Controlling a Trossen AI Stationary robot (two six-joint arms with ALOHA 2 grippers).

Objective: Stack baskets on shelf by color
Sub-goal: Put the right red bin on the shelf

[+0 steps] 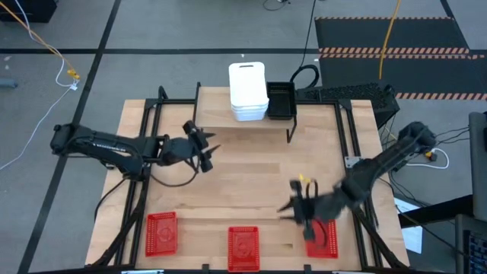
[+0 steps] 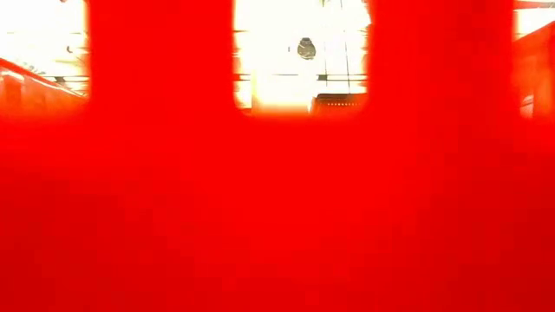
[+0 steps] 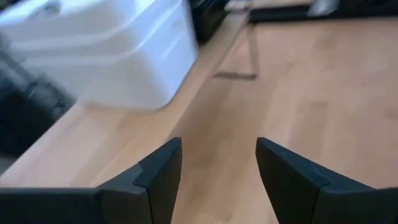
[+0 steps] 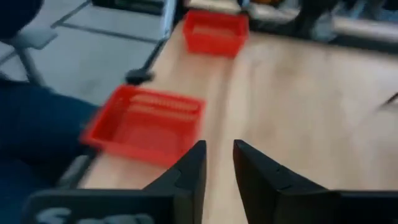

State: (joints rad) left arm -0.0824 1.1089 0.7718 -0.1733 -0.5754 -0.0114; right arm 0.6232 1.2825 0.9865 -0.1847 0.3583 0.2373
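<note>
Three red mesh plastic baskets (image 1: 160, 233) sit in a row along the near edge of the wooden surface (image 1: 251, 179), long sides running front to back. White rounded baskets (image 1: 248, 91) sit stacked on the light wood shelf (image 1: 221, 114). The low view shows mostly red. The left tool (image 3: 217, 180) is part open; the right tool (image 4: 219, 171) is narrowly open, holding nothing.

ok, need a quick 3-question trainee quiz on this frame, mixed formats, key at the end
1. True or false: the white baskets sit stacked on the shelf, with the black baskets beside them.
2. How many red baskets lie along the near edge of the table? A) one B) two C) three
3. Fill in: the right gripper hovers next to the ___ of the three, the one under its arm, and its fingers hold nothing.

Key: 1 true; 2 C, namely the left one, the middle one and the rightmost; 3 rightmost. The left gripper moves part open over bare table short of the shelf.
</note>
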